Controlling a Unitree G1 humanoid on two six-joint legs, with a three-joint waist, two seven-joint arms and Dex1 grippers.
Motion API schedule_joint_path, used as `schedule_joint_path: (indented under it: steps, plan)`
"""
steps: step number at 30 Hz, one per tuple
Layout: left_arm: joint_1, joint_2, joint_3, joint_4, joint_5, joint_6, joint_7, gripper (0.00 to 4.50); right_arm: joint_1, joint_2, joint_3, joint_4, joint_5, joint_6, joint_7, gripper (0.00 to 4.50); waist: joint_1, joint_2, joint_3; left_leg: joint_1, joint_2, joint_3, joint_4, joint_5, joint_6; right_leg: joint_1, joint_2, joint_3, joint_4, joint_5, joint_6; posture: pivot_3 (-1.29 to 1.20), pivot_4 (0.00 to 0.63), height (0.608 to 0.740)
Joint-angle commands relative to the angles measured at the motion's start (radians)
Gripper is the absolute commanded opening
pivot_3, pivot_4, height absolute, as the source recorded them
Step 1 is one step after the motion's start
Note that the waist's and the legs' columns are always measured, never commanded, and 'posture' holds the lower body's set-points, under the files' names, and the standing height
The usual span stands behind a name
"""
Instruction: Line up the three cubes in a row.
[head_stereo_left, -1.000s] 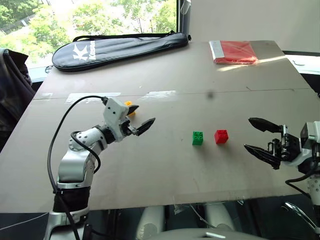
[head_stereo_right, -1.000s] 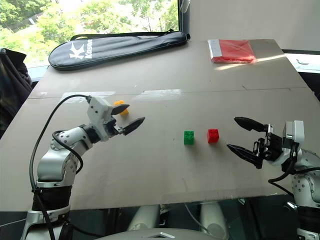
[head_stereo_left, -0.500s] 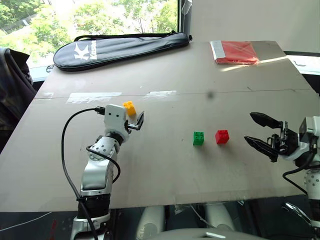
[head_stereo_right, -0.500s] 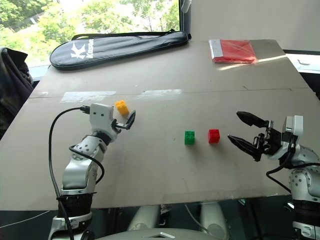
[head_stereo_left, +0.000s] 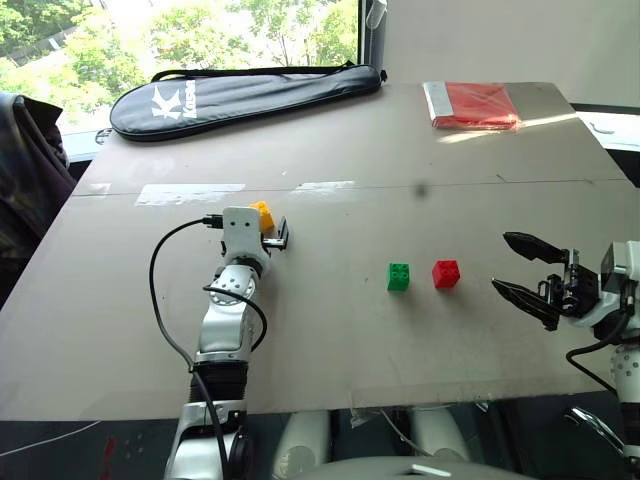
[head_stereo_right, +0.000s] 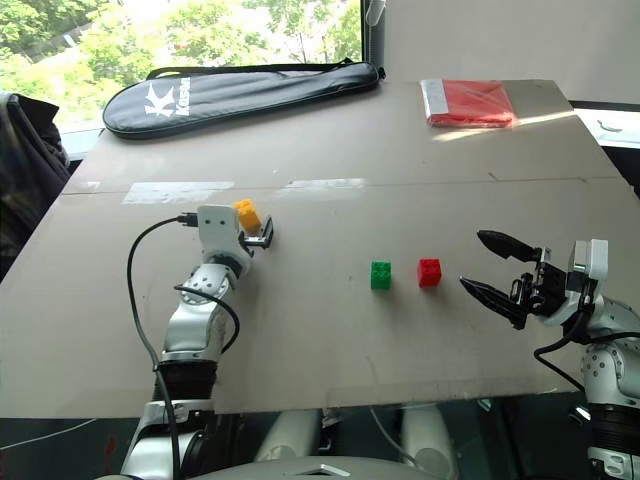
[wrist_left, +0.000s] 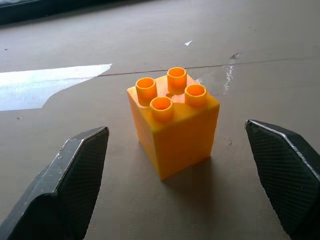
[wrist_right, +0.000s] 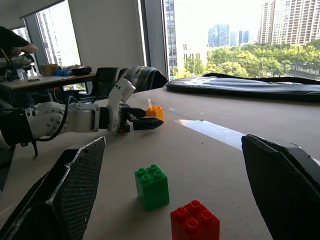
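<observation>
I see the small yellow plastic studded cube (wrist_left: 173, 122) standing upright on the grey-brown board table (head_stereo_left: 330, 340), on the robot's left side just below a strip of clear tape (head_stereo_left: 188, 193). My left gripper (head_stereo_left: 268, 237) sits level at the table surface right at that cube, its two black fingers (wrist_left: 75, 175) spread wide, one on each side of the cube with clear gaps, so nothing is gripped. Toward the middle of the table, the small green plastic studded cube (head_stereo_left: 398, 277) and the small red plastic studded cube (head_stereo_left: 445, 273) sit side by side, just apart, the red one to the right. The yellow cube is well apart from that pair and a little farther up the table. My right gripper (head_stereo_left: 524, 273) hovers near the table's right edge, to the right of the red cube, fingers fully parted and empty, pointing toward the cubes. At the far edge lie a long dark zipped racket bag (head_stereo_left: 240, 88) and a flat red packet (head_stereo_left: 472, 104)
</observation>
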Motion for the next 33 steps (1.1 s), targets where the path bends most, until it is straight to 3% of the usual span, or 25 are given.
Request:
schedule_joint_path:
  steps: [1, 2, 5, 8, 11, 15, 19, 26, 33]
  plan:
    - [-0.045, -0.008, 0.0, 0.072, 0.019, -0.035, 0.048, 4.46, -0.003, -0.006, -0.022, -0.012, 0.007, -0.022, 0.015, 4.5, 0.0, 0.0, 0.0, 0.0, 0.0, 0.0, 0.0, 0.0, 0.0, 0.0, 0.0, 0.0, 0.0, 0.0, 0.0, 0.0, 0.15, 0.694]
    - [-0.057, -0.009, 0.002, 0.09, 0.025, -0.038, 0.063, 4.46, -0.001, -0.007, -0.024, -0.012, 0.007, -0.023, 0.017, 4.5, 0.0, 0.0, 0.0, 0.0, 0.0, 0.0, 0.0, 0.0, 0.0, 0.0, 0.0, 0.0, 0.0, 0.0, 0.0, 0.0, 0.15, 0.694]
    - [-0.081, -0.008, 0.007, 0.124, 0.038, -0.053, 0.103, 3.63, 0.007, -0.008, -0.028, -0.013, 0.006, -0.029, 0.02, 4.5, 0.0, 0.0, 0.0, 0.0, 0.0, 0.0, 0.0, 0.0, 0.0, 0.0, 0.0, 0.0, 0.0, 0.0, 0.0, 0.0, 0.15, 0.694]
    - [-0.089, -0.004, 0.001, 0.136, 0.037, -0.058, 0.103, 2.12, 0.013, -0.007, -0.028, -0.016, 0.004, -0.034, 0.02, 4.5, 0.0, 0.0, 0.0, 0.0, 0.001, 0.0, 0.0, 0.0, 0.0, 0.0, 0.0, 0.0, 0.0, 0.0, 0.0, 0.0, 0.15, 0.694]
    - [-0.091, 0.01, -0.014, 0.142, 0.041, -0.048, 0.082, 1.37, 0.02, -0.004, -0.026, -0.022, 0.002, -0.037, 0.017, 4.5, -0.001, 0.0, 0.0, 0.0, 0.001, 0.0, 0.0, 0.0, 0.0, 0.0, 0.0, 0.0, 0.0, 0.0, 0.0, 0.0, 0.15, 0.694]
    - [-0.111, 0.044, -0.058, 0.148, 0.016, -0.089, -0.05, 1.34, 0.027, -0.001, -0.025, -0.033, 0.005, -0.038, 0.011, 4.5, -0.001, 0.0, 0.0, 0.0, 0.0, 0.0, 0.0, 0.0, 0.0, 0.0, 0.0, 0.0, 0.001, 0.0, 0.0, 0.0, 0.15, 0.694]
    - [-0.139, 0.115, -0.22, 0.129, -0.052, -0.205, -0.491, 1.34, 0.044, -0.018, -0.026, -0.036, 0.008, -0.034, 0.033, 4.5, 0.003, 0.0, 0.0, -0.001, -0.001, 0.002, 0.0, 0.0, 0.0, 0.0, -0.001, -0.002, 0.0, 0.0, 0.0, 0.0, 0.15, 0.694]
    - [-0.151, 0.2, -0.406, 0.1, -0.157, -0.319, -1.054, 1.34, 0.073, -0.055, -0.018, -0.032, -0.029, -0.063, 0.08, 4.5, -0.009, 0.0, 0.0, -0.001, 0.0, 0.003, 0.0, 0.0, 0.0, 0.0, 0.0, -0.001, -0.002, 0.0, 0.0, 0.0, 0.15, 0.694]
    - [-0.272, 0.231, -0.409, 0.309, -0.169, -0.448, -1.282, 1.34, 0.097, -0.05, -0.028, -0.071, -0.021, -0.058, 0.057, 4.5, -0.003, 0.0, 0.0, -0.001, 0.001, 0.004, 0.0, 0.0, 0.0, 0.0, 0.003, -0.002, 0.0, 0.0, 0.0, 0.0, 0.15, 0.694]
